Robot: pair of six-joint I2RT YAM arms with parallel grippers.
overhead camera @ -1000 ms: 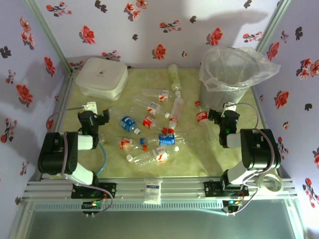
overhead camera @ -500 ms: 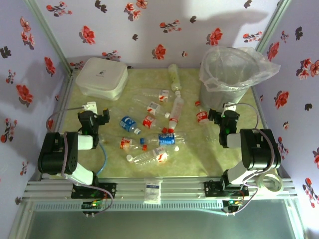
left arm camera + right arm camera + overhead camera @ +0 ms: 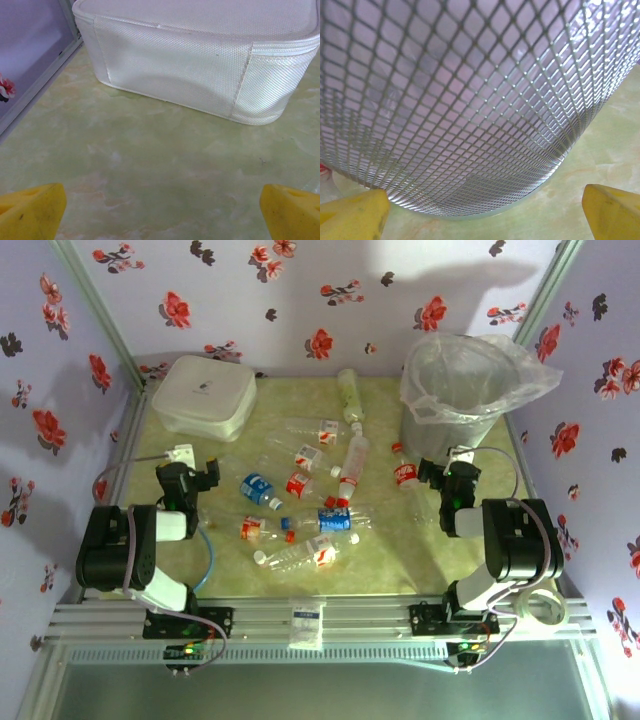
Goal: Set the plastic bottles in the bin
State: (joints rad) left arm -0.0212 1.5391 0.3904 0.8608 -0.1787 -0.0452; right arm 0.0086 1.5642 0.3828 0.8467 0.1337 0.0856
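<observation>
Arms sit folded at the near edge of the table (image 3: 400,560), short of the bin (image 3: 470,425). The right gripper (image 3: 447,475) waits just in front of the bin, spread as wide as it goes and holding nothing. Its wrist camera gives what the overhead view cannot: a diamond mesh wall (image 3: 470,100) rising close ahead of the yellow fingertips (image 3: 355,212). The left gripper (image 3: 200,472), far to the bin's left, is equally wide open and empty. Its own camera looks at the woven side of the white box (image 3: 200,65), a texture lost from above.

From overhead, the plastic bottles (image 3: 297,484) lie scattered on the table left of the bin, between the two grippers. A red-labelled bottle (image 3: 404,473) lies nearest the bin, just beside the right gripper. The pale green bottle (image 3: 349,393) lies farthest back, level with the bin. The white box sits further left again.
</observation>
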